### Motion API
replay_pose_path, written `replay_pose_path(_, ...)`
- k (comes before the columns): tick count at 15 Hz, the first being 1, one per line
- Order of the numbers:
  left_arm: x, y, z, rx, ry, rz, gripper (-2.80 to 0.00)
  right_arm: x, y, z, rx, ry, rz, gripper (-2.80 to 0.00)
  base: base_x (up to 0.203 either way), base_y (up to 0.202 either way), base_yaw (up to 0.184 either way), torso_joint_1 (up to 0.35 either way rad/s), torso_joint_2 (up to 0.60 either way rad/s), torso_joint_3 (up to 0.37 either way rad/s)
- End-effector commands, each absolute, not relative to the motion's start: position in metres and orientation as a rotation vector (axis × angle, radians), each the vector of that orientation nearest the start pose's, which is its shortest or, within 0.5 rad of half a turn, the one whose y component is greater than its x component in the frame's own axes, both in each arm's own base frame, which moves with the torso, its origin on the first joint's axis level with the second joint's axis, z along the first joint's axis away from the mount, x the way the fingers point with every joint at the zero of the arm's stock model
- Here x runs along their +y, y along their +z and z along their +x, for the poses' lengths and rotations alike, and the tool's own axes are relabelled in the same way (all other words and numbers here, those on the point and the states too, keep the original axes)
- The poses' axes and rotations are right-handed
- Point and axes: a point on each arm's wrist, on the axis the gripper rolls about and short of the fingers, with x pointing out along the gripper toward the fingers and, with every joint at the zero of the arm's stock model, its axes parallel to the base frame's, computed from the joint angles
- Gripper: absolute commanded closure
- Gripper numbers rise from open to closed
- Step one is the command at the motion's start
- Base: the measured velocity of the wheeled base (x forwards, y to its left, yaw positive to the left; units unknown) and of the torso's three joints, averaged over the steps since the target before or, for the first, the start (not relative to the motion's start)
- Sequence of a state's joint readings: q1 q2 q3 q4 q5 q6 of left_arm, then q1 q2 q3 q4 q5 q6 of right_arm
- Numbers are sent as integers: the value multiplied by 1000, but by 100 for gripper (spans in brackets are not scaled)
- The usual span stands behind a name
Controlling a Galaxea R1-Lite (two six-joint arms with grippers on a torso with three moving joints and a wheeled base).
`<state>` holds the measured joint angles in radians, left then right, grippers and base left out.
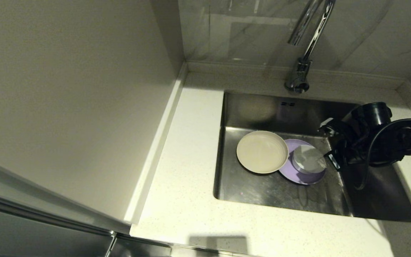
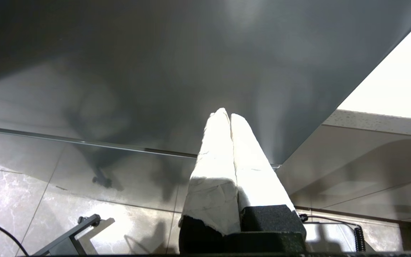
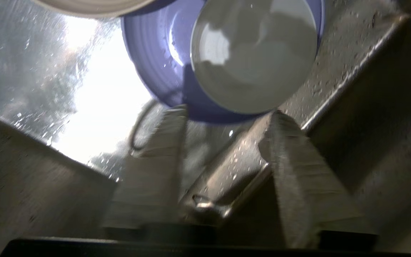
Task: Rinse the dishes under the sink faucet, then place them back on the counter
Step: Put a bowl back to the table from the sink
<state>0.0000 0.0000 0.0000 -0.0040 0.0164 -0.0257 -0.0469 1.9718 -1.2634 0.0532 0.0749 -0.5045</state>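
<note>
All three dishes lie in the sink (image 1: pixel 248 192): the beige plate (image 1: pixel 262 151) near the basin's middle, its rim overlapping the purple plate (image 1: pixel 300 176) on the side toward the right wall, and the white bowl (image 1: pixel 309 159) sitting on the purple plate. The right gripper (image 3: pixel 223 117) hangs inside the sink just beside the bowl, its fingers (image 3: pixel 155 157) spread apart and holding nothing. I judge this to be the start of a pick-up for rinsing, with the bowl the likely first piece. The next move calls for the fingers to straddle the bowl's rim and close, then lift it toward the faucet (image 1: pixel 303 64) at the sink's back edge. Room is tight: the sink's right wall is close behind the arm, and the purple plate's rim lies right under the fingertips, so a low approach may snag it. The counter (image 1: pixel 177 200) beside the sink's left edge offers bare room for setting down. The left gripper (image 2: pixel 228 117) is parked away from the sink, clenched.
</note>
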Motion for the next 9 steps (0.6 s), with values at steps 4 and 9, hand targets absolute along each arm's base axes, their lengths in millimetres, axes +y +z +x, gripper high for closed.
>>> replay_pose_path(4,0,76,-23,-8,17,-26,0,-10,103,387,652,273,-565,-280,0,0,0,0,0,0)
replay_pose_path(9,0,76,-23,-8,17,-26,0,9,74,406,579,291,-602,-280,0,0,0,0,0,0)
